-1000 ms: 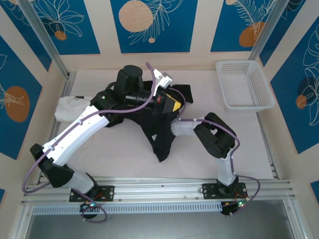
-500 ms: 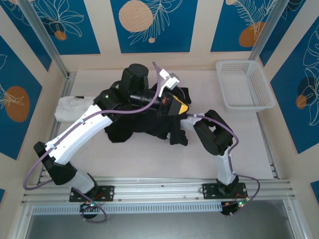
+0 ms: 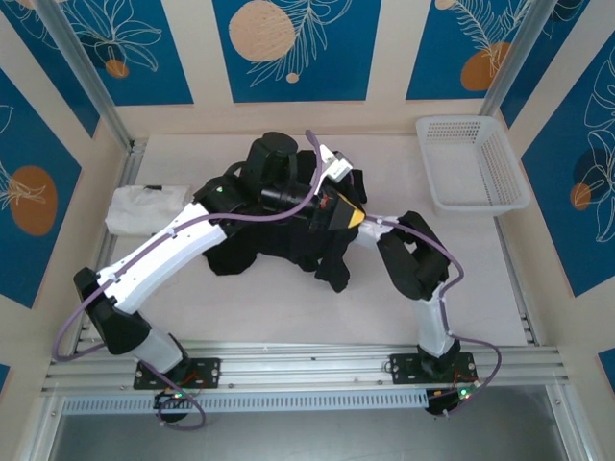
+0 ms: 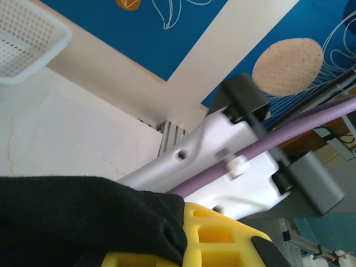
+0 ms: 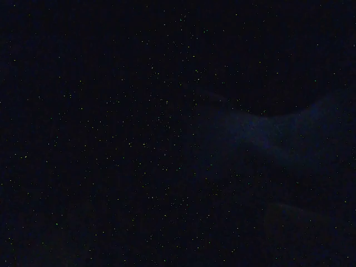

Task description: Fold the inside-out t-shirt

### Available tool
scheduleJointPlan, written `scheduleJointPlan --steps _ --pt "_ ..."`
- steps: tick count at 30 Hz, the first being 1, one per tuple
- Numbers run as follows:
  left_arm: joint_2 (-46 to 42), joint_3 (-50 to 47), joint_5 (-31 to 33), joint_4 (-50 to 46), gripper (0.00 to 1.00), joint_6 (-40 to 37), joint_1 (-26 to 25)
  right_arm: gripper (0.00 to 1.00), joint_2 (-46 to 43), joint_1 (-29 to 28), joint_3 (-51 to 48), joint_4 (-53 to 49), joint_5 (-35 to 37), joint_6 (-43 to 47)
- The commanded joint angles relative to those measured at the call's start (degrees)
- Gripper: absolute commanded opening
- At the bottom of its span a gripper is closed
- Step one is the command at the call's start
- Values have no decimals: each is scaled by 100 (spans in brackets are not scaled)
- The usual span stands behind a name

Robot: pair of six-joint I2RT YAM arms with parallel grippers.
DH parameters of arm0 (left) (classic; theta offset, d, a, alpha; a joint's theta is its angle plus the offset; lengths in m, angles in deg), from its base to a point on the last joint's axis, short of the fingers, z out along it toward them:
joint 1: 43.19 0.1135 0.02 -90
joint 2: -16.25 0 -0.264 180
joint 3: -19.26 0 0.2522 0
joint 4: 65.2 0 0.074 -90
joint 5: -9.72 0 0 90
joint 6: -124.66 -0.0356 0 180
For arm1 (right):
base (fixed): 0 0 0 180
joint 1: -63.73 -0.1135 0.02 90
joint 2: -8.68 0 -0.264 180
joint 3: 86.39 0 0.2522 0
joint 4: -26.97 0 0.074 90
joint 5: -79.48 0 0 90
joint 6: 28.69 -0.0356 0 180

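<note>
White table point(image 3: 288, 317) has black t-shirt point(image 3: 259, 252) bunched mid-table under both arms, left gripper point(image 3: 348, 213) yellow jaws clamped on a fold of it, right gripper buried in the cloth so its jaws cannot be told, wrist view dark.

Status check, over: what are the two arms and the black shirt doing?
Left gripper on t-shirt, cloth over yellow finger; jaws unclear. Right gripper buried in cloth. T-shirt bunched mid-table, not folded. White garment, basket off aside.

no readable text, labels or numbers
</note>
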Motion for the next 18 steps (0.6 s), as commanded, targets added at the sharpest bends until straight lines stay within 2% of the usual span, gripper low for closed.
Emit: scheduleJointPlan --steps 1,5,8,10,14,18 --pt "-267 84 -575 550 0 234 -83 81 571 73 592 -956 597 -58" --pt "-479 422 -536 470 0 119 -45 81 851 96 865 -1286 633 -74" --pt "-690 605 -99 377 0 -9 91 81 956 137 1029 -1630 450 -102" --pt "-862 582 406 390 0 -31 227 76 1048 203 1196 -1983 174 -149" --pt "-1148 343 1595 372 0 -166 423 47 1229 389 1376 -2460 -667 -197" --pt "-1352 27 2587 246 0 -237 570 25 1092 523 1387 -2520 -1106 -59"
